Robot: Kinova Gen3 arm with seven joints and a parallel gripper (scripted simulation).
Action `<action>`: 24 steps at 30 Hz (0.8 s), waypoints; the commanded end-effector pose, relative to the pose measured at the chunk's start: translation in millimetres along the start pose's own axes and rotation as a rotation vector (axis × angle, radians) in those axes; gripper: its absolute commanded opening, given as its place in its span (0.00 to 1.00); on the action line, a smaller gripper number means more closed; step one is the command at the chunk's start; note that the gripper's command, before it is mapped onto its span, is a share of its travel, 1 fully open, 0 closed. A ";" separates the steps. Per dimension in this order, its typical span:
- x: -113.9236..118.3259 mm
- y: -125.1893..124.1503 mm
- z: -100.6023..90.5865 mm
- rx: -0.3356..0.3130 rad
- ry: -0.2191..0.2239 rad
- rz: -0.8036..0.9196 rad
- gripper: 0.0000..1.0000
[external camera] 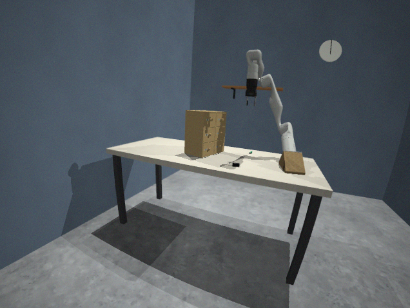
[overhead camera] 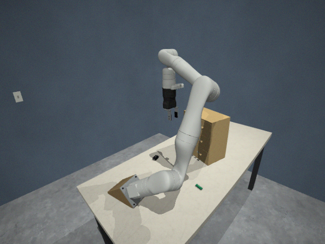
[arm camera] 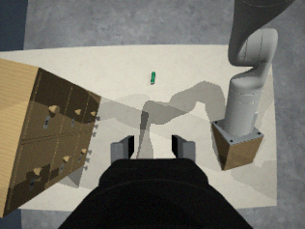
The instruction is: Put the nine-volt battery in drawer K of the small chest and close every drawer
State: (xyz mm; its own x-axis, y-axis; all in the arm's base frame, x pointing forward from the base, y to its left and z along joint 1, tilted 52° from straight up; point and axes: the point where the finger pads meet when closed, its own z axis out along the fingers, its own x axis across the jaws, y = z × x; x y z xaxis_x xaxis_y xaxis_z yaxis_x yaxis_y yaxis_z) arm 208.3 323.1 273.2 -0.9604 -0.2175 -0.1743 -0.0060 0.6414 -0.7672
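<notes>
The nine-volt battery [overhead camera: 155,157] [external camera: 236,163] is a small black block lying on the table [overhead camera: 236,157] [external camera: 149,149] [arm camera: 193,62], in front of the chest and apart from it. It does not show in the wrist view. The small wooden chest [overhead camera: 215,136] [external camera: 202,132] [arm camera: 19,120] stands upright with several knobbed drawers, all looking pushed in; I cannot read their letters. My gripper [overhead camera: 172,116] [external camera: 251,103] [arm camera: 152,143] is open and empty. It points straight down, high above the table between the chest and the battery.
A small green cylinder [overhead camera: 199,186] [external camera: 251,152] [arm camera: 152,77] lies on the table on the far side of the arm from the battery. The arm's wooden wedge base [overhead camera: 118,191] [external camera: 293,162] [arm camera: 238,151] sits at one table end. A wall shelf [external camera: 231,87] hangs behind the gripper.
</notes>
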 end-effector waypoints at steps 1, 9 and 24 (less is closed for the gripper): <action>0.2 0.1 -0.5 -0.001 -0.001 0.000 1.00; 0.2 0.1 -0.5 -0.001 -0.001 0.000 1.00; -1.7 0.2 2.8 -0.001 -0.001 -0.023 1.00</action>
State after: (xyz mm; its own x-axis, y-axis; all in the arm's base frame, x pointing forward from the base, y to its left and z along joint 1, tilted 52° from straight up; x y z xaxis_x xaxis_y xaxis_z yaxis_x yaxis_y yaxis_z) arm 209.8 322.5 271.8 -0.9596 -0.2305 -0.1611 -0.0241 0.6382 -0.7695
